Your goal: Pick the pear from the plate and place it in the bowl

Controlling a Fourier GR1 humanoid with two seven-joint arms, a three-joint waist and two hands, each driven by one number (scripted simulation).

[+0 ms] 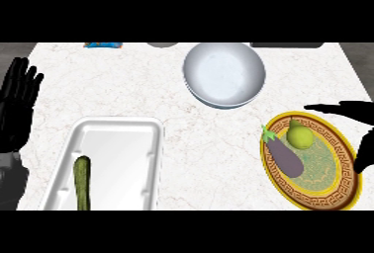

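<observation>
A yellow-green pear [300, 135] lies on the upper part of a yellow patterned plate [342, 184] at the right. A purple eggplant [283, 155] lies beside it on the same plate. The pale blue-white bowl [223, 74] stands at the back, middle of the counter. My right hand [356, 118] is at the right edge, open, with its thumb and fingers spread just above and to the right of the pear, not touching it. At the left edge my left hand [18, 106] rests open with fingers up.
A white rectangular tray [139, 148] sits at the front left with a green cucumber [82, 183] in it. A small blue-orange object [104, 45] and dark items line the counter's back edge.
</observation>
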